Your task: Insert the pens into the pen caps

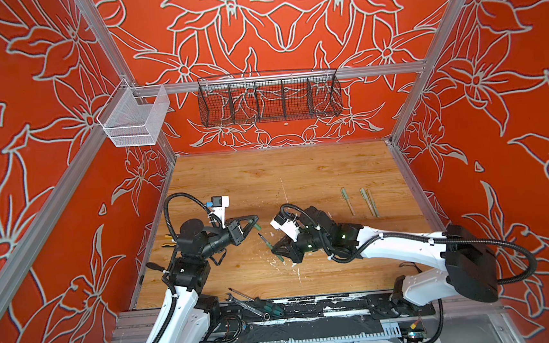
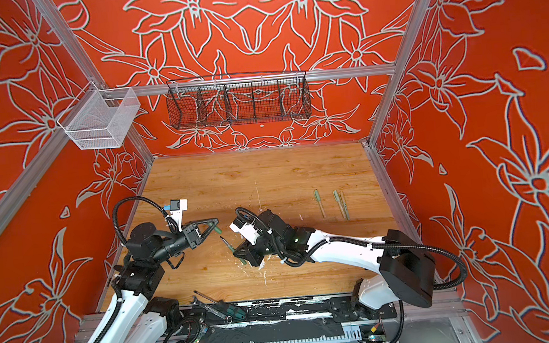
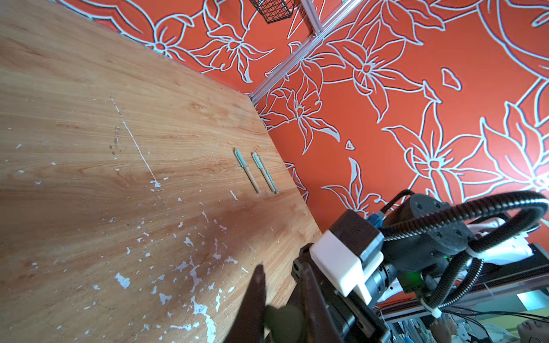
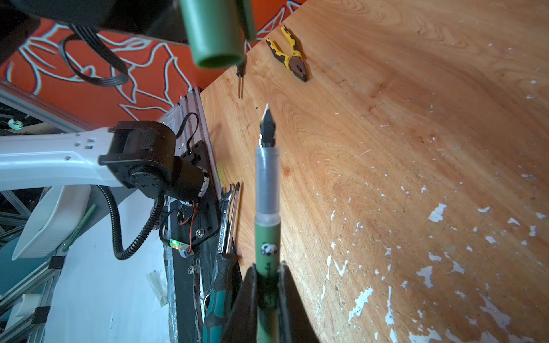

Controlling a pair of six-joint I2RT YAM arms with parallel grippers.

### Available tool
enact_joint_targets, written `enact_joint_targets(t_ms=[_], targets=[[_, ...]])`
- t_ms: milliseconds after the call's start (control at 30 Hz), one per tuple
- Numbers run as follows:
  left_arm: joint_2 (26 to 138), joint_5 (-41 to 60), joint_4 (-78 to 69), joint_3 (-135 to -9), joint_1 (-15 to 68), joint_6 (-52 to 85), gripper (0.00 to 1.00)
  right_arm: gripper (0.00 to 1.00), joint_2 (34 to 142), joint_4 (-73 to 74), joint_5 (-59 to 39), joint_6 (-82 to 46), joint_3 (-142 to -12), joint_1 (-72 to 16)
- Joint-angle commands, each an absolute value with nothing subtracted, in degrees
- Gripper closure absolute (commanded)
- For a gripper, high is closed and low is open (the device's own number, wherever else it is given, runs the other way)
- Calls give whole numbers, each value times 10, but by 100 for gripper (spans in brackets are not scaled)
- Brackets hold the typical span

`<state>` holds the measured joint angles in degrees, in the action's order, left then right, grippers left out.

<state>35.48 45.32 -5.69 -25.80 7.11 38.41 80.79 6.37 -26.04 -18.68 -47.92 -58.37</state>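
— Well, how was the left gripper (image 1: 254, 224) found?

— It was seen clamped on a dark green tubular pen cap (image 1: 257, 227), which was held above the light wooden tabletop (image 1: 267, 179), slightly left of the frame's centre in both top views. The cap's open mouth was turned toward the pen.

— And the right gripper (image 1: 276, 248)?

— Its jaws were closed on the lower barrel of a green-barrelled pen (image 4: 267, 190) with a clear grip section and a dark tapered nib. The pen was held just below the frame's centre in both top views, with the nib aimed up and to the left, toward the cap. Nib and cap were separated by a clear gap.

— Where were the other pens placed?

— Three slim pens (image 1: 366, 202) were laid flat at the middle right of the frame, one by itself and two just beside each other. Pale green and beige sections were made out on them. Whether caps were fully seated could not be told.

— Was anything else noted?

— Yellow-and-black pliers (image 4: 289, 56) were seen lying on the wood in the right wrist view.
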Motion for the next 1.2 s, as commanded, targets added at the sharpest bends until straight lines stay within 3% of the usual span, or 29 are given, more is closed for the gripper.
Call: enact_joint_targets(t_ms=[0, 633, 1167], targets=[[350, 465, -73, -263, 69, 382, 100, 100, 785, 83, -271, -189, -474, -586], [326, 421, -43, -264, 58, 374, 100, 100, 760, 62, -266, -178, -463, -585], [353, 483, -76, -262, 53, 396, 100, 100, 756, 67, -262, -175, -469, -585]])
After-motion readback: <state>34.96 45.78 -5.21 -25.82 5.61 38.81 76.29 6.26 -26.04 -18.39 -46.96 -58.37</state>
